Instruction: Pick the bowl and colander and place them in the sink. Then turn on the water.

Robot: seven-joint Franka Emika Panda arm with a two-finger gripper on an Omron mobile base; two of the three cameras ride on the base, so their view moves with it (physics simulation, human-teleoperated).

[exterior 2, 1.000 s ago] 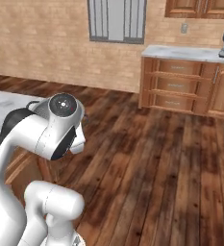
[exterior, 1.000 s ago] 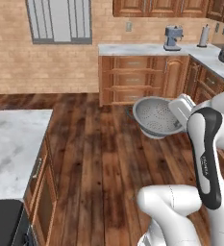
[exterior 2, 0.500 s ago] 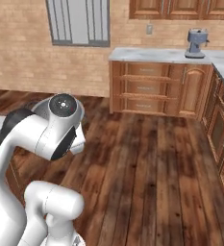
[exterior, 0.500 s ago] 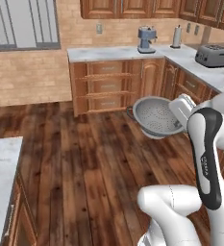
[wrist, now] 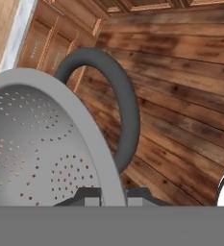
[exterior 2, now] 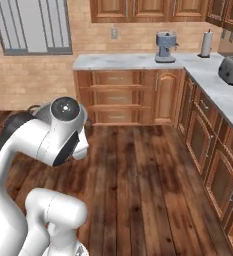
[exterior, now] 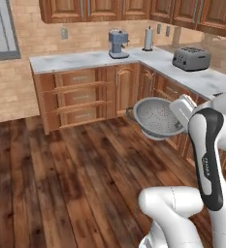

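Observation:
The grey perforated colander (exterior: 157, 117) hangs in the air above the wooden floor, tilted with its inside facing the left base view. My gripper (exterior: 176, 112) is shut on its right rim. In the hand view the colander (wrist: 41, 144) looms at the left, its dark loop handle (wrist: 125, 110) arching up beside the rim, and my gripper (wrist: 111, 196) clamps the rim at the bottom edge. The bowl and the sink are out of view.
An L-shaped marble counter (exterior: 80, 60) over wooden cabinets (exterior: 78, 97) runs along the back and right. On it stand a coffee machine (exterior: 118, 43), a paper towel roll (exterior: 148, 38) and a toaster (exterior: 191, 58). Open wooden floor (exterior: 61, 184) lies ahead.
The whole picture has swept sideways as the base turned: the corner counter and toaster have come into view. The colander stays held in the same place relative to the arm.

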